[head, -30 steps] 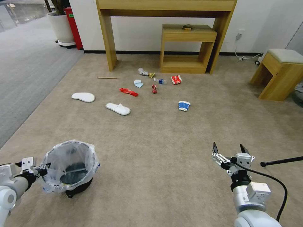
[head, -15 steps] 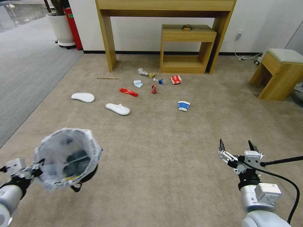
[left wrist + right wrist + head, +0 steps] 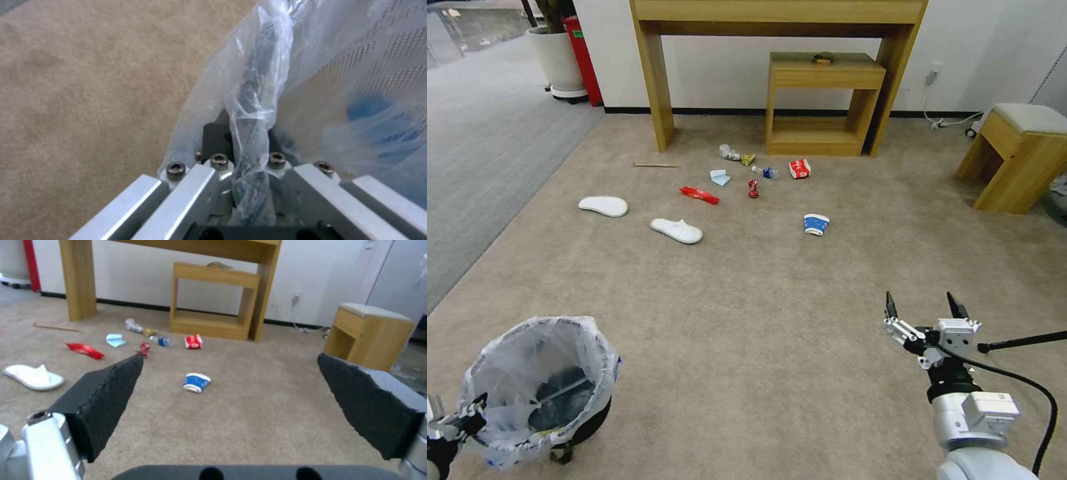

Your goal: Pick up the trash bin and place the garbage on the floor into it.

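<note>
Left tool (image 3: 249,186) sits at the robot's lower left, clamped on the rim of the small round black trash bin (image 3: 570,430) with its crinkled translucent white plastic liner; the left wrist view shows the bagged rim pinched between the fingers (image 3: 213,156). Bin is upright, slightly tilted, low over the beige short-pile carpet floor (image 3: 760,320); contact with the carpet can't be judged.

Right tool (image 3: 924,308) hovers at the lower right over bare carpet, jaws spread wide, nothing between the pads (image 3: 111,396).

Garbage is well ahead, spread on the carpet in front of the wooden table (image 3: 780,13):
- two white slippers (image 3: 676,231) on the left
- red wrapper (image 3: 698,194)
- crushed red can (image 3: 753,189)
- blue-white paper cup (image 3: 816,224) on its side, nearest the right tool
- red-white carton (image 3: 800,169)
- clear bottle (image 3: 766,172)
- pale tissue (image 3: 719,177)
- wooden stick (image 3: 655,165)
</note>
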Tool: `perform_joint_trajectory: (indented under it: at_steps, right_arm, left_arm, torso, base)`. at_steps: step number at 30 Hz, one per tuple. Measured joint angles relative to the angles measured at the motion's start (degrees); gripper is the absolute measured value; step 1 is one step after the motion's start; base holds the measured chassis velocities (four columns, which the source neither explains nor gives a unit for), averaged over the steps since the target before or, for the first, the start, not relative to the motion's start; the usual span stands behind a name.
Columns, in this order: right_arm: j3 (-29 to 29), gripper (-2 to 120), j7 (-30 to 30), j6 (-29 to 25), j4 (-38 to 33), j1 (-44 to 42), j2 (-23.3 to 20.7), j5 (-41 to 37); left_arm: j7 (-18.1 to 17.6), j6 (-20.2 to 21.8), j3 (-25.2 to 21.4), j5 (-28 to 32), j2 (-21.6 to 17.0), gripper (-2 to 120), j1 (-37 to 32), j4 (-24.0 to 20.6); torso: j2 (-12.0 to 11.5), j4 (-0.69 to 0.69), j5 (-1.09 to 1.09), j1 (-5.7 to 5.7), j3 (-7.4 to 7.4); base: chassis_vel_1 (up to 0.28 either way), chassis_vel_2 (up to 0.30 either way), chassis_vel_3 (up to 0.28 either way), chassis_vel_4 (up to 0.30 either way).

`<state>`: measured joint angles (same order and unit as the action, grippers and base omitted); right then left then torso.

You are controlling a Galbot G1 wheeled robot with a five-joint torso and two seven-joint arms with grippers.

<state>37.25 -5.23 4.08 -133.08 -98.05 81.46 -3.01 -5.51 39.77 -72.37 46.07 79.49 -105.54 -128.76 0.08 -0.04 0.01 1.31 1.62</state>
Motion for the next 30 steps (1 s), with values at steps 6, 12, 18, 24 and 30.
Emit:
perform_joint_trajectory:
  at_steps: [6, 12, 18, 24, 30]
  right_arm:
    - [-1.31, 100, -0.73, 0.35, 0.03, 0.45, -0.17, 0.76]
    - [-2.23, 100, -0.92, 0.69, 0.03, 0.81, -0.35, 1.48]
    - [-2.29, 100, -1.12, 0.76, 0.10, 1.04, -0.42, 1.41]
    - [-2.29, 100, -1.63, 0.94, 0.71, 1.14, -0.39, 1.26]
    - [-2.37, 100, -2.09, 1.44, 1.16, 1.42, -0.40, 0.71]
  left_arm:
    - [0.99, -0.55, 0.86, -0.04, 0.15, 0, -0.24, 0.01]
    - [0.55, 0.37, 1.82, -0.45, -0.21, 0, 0.29, -0.56]
    - [-0.08, 0.73, 2.38, -0.44, -0.66, 0, 1.13, -0.80]
    - [-0.11, 1.05, 3.45, -1.08, -0.87, 0, 2.26, -0.75]
    - [-0.24, 1.10, 4.40, -1.77, -0.70, 0, 2.77, -0.77]
  torso:
    - [0.00, -0.01, 0.00, 0.00, -0.01]
    - [0.00, -0.01, -0.03, 0.00, 0.02]
    - [0.00, -0.02, -0.03, 0.00, 0.01]
    - [0.00, -0.01, -0.01, 0.01, 0.01]
    - [0.00, 0.02, 0.00, 0.00, 0.01]
  base:
    - [-0.005, 0.085, 0.000, -0.085]
    - [0.004, 0.306, -0.012, -0.284]
    - [0.055, 0.390, -0.060, -0.389]
    - [0.132, 0.421, -0.145, -0.437]
    - [0.199, 0.516, -0.203, -0.483]
